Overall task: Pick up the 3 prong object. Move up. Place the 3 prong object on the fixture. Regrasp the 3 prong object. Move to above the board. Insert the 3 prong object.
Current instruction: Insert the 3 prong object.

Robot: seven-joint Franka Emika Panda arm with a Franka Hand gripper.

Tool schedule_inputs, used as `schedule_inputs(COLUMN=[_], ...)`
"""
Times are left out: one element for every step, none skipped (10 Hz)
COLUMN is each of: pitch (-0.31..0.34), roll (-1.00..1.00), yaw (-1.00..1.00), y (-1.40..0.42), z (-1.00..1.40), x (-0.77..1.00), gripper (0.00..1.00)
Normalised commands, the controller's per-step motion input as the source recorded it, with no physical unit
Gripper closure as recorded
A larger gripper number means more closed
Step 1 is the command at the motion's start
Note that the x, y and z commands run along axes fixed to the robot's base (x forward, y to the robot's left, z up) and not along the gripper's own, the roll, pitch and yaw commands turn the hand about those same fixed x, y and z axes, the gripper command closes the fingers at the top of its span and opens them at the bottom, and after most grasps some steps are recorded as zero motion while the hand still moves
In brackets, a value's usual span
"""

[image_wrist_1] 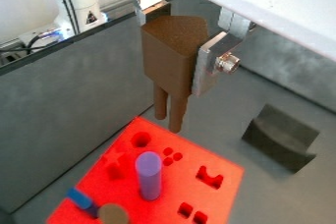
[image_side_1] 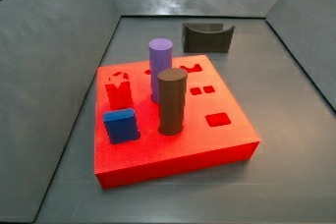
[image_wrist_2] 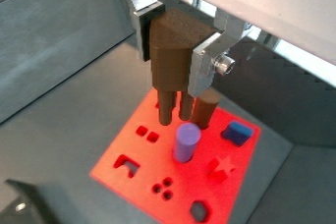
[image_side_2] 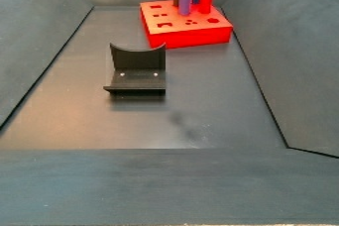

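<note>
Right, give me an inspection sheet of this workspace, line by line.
Surface: dark grey floor, bare around the parts.
Job's things: small dark-brown 3 prong object held in the tool, prongs down, above the large flat red board; dark grey-olive notched fixture stands unloaded.
Clutter: purple cylinder, brown cylinder, blue block and red block on the board.
Tool: shut on the object.
Cables: some beyond the wall.
Surroundings: grey walls.

Even soft light, faint shadows, wrist views slightly blurred, tool (image_wrist_1: 184,56) close
</note>
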Motion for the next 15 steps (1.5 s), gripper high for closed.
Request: schedule_inputs(pitch=[0.000, -0.017, -0.033, -0.001, 0.000, 0.001, 0.000, -0.039, -0.074, -0.163, -0.164, -0.141, -0.080, -0.009, 0.000], roll=[0.00, -0.08, -0.31, -0.35, -0.29, -0.18, -0.11, -0.05, -0.05, -0.02, -0.02, 0.00, -0.01, 0.00, 0.00], yaw=[0.00, 0.05, 0.01, 0.00, -0.15, -0.37, -0.38, -0.57, -0.84, -1.00, -1.00, -1.00, -1.00, -0.25, 0.00], y=[0.00, 0.20, 0.75, 0.73, 0.60, 0.47, 0.36, 0.13, 0.04, 0.00, 0.00, 0.00, 0.00, 0.01, 0.00], z=[-0.02, -0.09, -0.26, -0.49, -0.61, -0.78, -0.84, -0.85, -0.84, -0.74, -0.73, -0.74, -0.70, 0.00, -0.01], x=[0.00, 0.00, -0.04, -0.19, -0.19, -0.18, -0.19, -0.15, 0.00, 0.00, 0.00, 0.00, 0.00, 0.00, 0.01], gripper=[1.00, 1.00, 1.00, 1.00, 1.00, 1.00, 1.00, 1.00, 1.00, 1.00, 1.00, 1.00, 1.00, 1.00, 1.00])
